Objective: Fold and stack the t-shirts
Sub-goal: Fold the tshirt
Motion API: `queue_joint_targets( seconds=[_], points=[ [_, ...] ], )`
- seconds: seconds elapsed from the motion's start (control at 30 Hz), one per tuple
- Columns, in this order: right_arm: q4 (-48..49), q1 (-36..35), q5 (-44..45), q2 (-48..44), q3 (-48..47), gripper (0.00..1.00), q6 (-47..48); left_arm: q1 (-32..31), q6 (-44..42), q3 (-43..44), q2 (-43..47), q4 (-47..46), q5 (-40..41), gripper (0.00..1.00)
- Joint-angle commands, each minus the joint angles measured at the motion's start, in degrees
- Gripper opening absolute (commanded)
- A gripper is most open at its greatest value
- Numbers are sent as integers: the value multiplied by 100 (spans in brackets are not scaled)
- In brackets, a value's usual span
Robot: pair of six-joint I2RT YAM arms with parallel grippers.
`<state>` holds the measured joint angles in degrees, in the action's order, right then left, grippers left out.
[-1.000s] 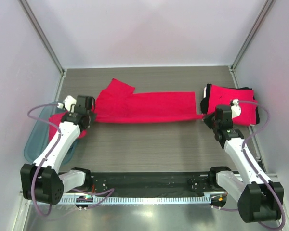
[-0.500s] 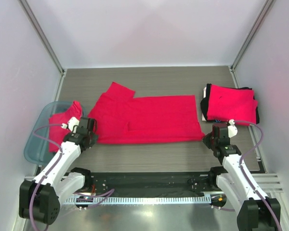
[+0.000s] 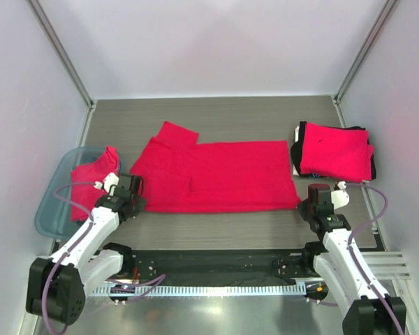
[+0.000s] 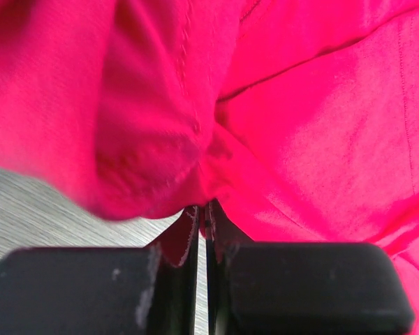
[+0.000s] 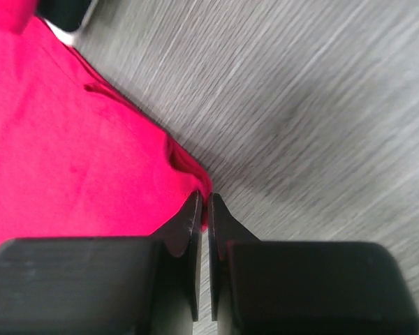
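One translucent blue bin (image 3: 49, 209) is sitting at the left edge of the wood-grain table (image 3: 223, 230), and a crumpled red garment (image 3: 94, 178) is lying in it and draping over its rim. Just beside the bin, the left gripper (image 3: 134, 192) is pinching the near left corner of the spread red t-shirt (image 3: 216, 174); in the left wrist view its fingers are pressing together on bunched red cloth (image 4: 160, 139). The t-shirt is lying flat across the middle of the table, one sleeve (image 3: 176, 132) pointing toward the far left. At its near right corner, the right gripper (image 3: 309, 204) is releasing the hem, and the right wrist view shows the jaws slightly parted at the very tip of the fabric (image 5: 195, 183). Farther right, near the far corner, a stack of folded shirts (image 3: 333, 150) is resting apart from the spread one, red on top with dark edges showing beneath.
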<state>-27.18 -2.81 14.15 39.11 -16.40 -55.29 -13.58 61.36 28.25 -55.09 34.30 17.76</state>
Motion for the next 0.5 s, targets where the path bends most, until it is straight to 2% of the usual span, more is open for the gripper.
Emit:
queue_joint_targets(
  seconds=[0.0, 0.03, 0.07, 0.1, 0.2, 0.33, 0.4, 0.43, 0.47],
  points=[
    [-288, 35, 677, -404, 41, 29, -360, -48, 69, -74, 279, -65, 307, 7],
    [-262, 26, 520, -439, 41, 41, -308, -48, 69, -65, 358, 23, 377, 11],
    [-244, 26, 431, -492, 23, 52, -177, -48, 51, -48, 489, 50, 386, 26],
    [-200, 26, 352, -518, 6, 59, -123, -48, 25, -30, 595, 76, 395, 33],
    [-200, 35, 334, -624, -135, 60, 8, -48, -45, 66, 1060, 199, 351, 38],
    [317, 35, -148, -634, -669, 60, 884, -74, -309, 303, 1667, 287, 202, 53],
    [737, 35, -675, -441, -916, 64, 1229, -83, -572, 558, 1756, 287, 62, 88],
    [827, 26, -816, -83, -1213, 65, 1527, -83, -677, 663, 1774, 287, 26, 99],
    [872, 17, -948, 130, -1381, 70, 1625, -83, -800, 890, 1756, 253, 17, 99]
  ],
)
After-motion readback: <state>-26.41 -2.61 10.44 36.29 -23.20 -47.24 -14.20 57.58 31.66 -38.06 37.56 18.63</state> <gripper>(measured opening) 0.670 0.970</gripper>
